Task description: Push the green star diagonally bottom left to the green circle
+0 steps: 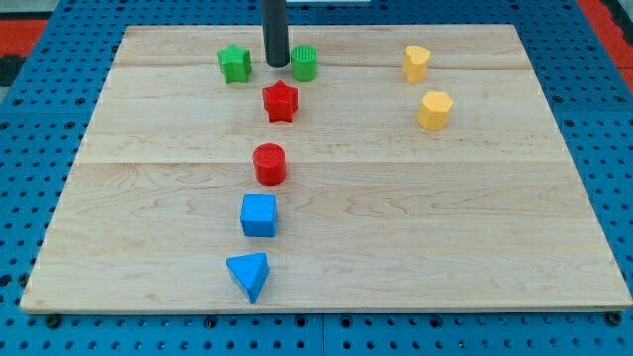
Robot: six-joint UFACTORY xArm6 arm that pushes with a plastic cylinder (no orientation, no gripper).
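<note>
Camera view showing my tip (276, 64) standing on the wooden board (475, 227) near the view's top, between green star (234, 65) and green circle (305, 63), just beside the circle. Carrying nothing, being a bare rod. Star sitting flat, one point aiming toward the view's top; no long axis discernible. Lying below: red star (281, 101), red cylinder (269, 164), blue cube (259, 216), blue triangle (249, 274). Resting at right: two yellow blocks (416, 63) (435, 109).
</note>
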